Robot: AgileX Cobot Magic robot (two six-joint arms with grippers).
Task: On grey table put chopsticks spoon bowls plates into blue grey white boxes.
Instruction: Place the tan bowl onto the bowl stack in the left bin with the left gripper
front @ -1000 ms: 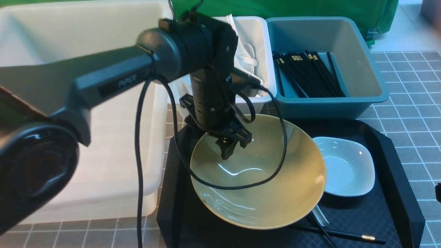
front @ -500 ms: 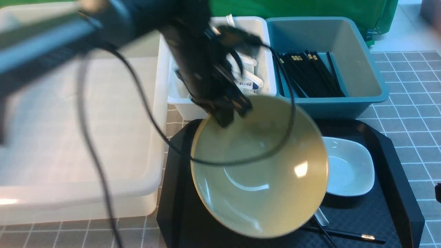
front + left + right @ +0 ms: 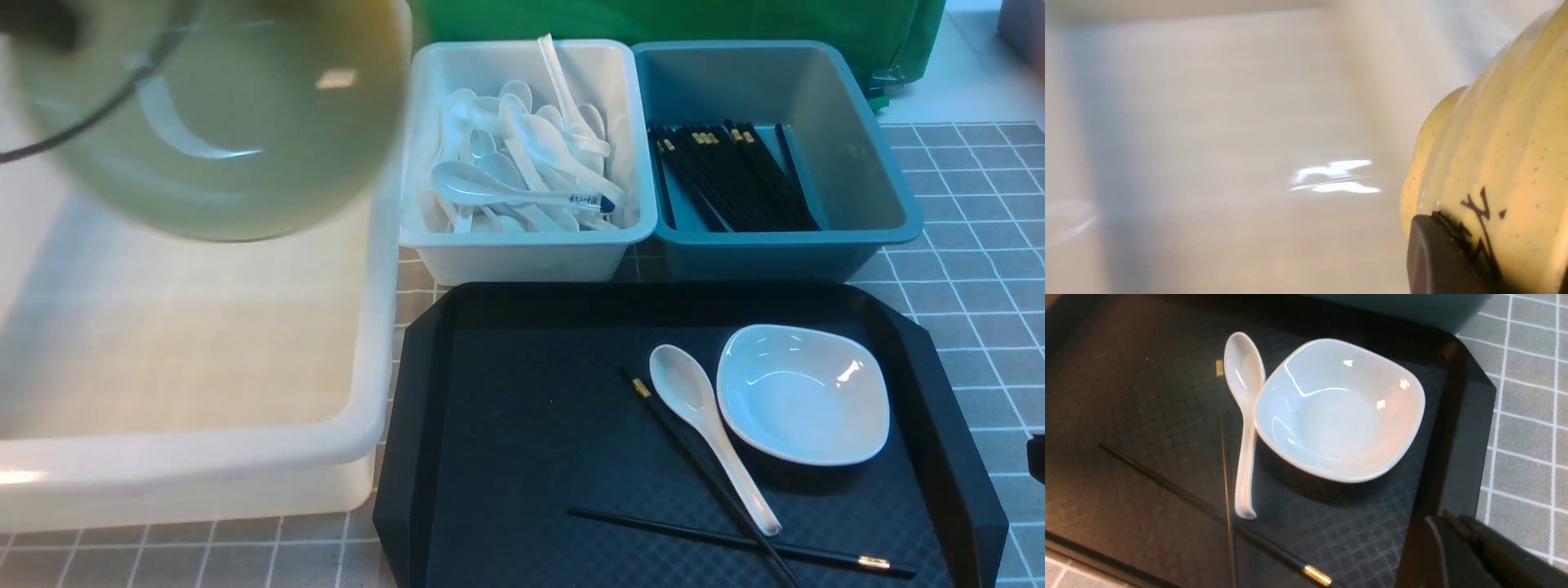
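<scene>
My left gripper (image 3: pixel 1490 265) is shut on the wall of the yellow-green bowl (image 3: pixel 220 114). It holds the bowl tilted in the air over the large white box (image 3: pixel 204 441). One finger (image 3: pixel 1437 253) presses on the bowl's outside (image 3: pixel 1506 134). On the black tray (image 3: pixel 506 392) lie a white dish (image 3: pixel 802 394), a white spoon (image 3: pixel 706 425) and two black chopsticks (image 3: pixel 735 543). My right gripper (image 3: pixel 1447 522) is shut and empty over the tray's right rim, beside the dish (image 3: pixel 1339 408), the spoon (image 3: pixel 1245 416) and the chopsticks (image 3: pixel 1208 506).
A small white box (image 3: pixel 522 245) with several spoons stands behind the tray. A blue box (image 3: pixel 784 245) with several black chopsticks stands to its right. The grey checked table (image 3: pixel 980 269) shows at the right. A green cloth hangs at the back.
My left arm has lifted the yellow-green bowl off the tray and carried it up and left over the large white box. The spoon and chopsticks it hid now show.
</scene>
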